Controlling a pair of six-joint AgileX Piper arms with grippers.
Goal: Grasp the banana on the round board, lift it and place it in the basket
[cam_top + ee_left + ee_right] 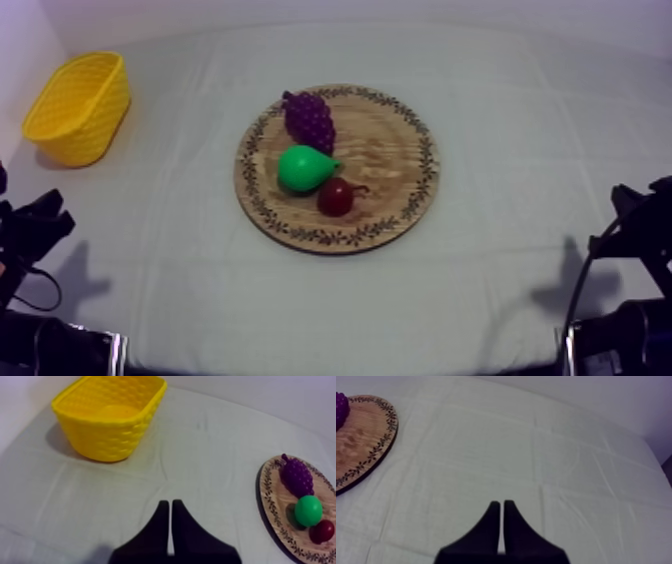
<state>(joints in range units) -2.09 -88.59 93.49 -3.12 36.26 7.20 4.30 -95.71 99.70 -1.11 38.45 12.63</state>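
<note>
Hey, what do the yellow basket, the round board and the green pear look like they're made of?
The yellow basket: probably moulded plastic, matt, its walls pressed in a woven pattern of one even colour. The round board: looks like wood, pale grain showing, with a dark leaf pattern printed or burnt round the rim. The pear: likely smooth plastic, slightly glossy, uniform bright green.
</note>
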